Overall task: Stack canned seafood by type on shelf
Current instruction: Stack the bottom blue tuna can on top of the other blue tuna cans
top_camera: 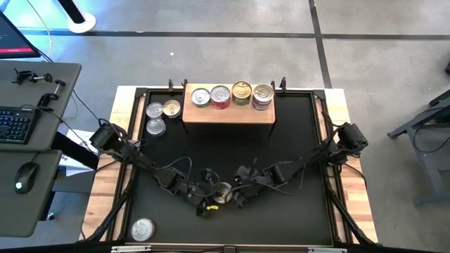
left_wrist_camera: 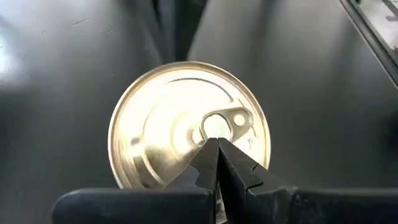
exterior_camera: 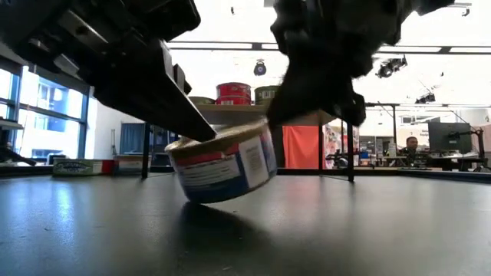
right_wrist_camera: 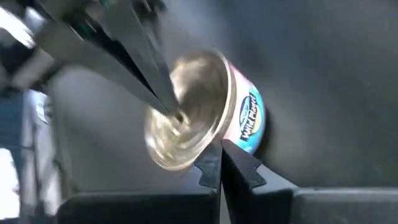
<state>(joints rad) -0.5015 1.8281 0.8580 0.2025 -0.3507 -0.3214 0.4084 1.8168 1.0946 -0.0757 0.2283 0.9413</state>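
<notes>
One tin of the canned seafood, with a gold lid and a blue and red label, stands tilted on the black mat near the table's middle. Its left bottom edge rests on the mat and its right side is raised. My left gripper is shut, with its tips on the lid. My right gripper is shut at the tin's right rim. Several more tins stand in a row on the wooden shelf at the far side. My left gripper presses its shut fingertips on the tin's lid beside the pull tab, slanting down from the table's left. The lid tips toward it. My right gripper touches the tin's rim on the right side with its shut fingertips, slanting down from the right. That side of the tin is off the mat.
Three tins sit on the mat left of the shelf. Another tin lies at the near left corner. Cables trail from both arms over the mat. A desk with a keyboard and a mouse stands left of the table.
</notes>
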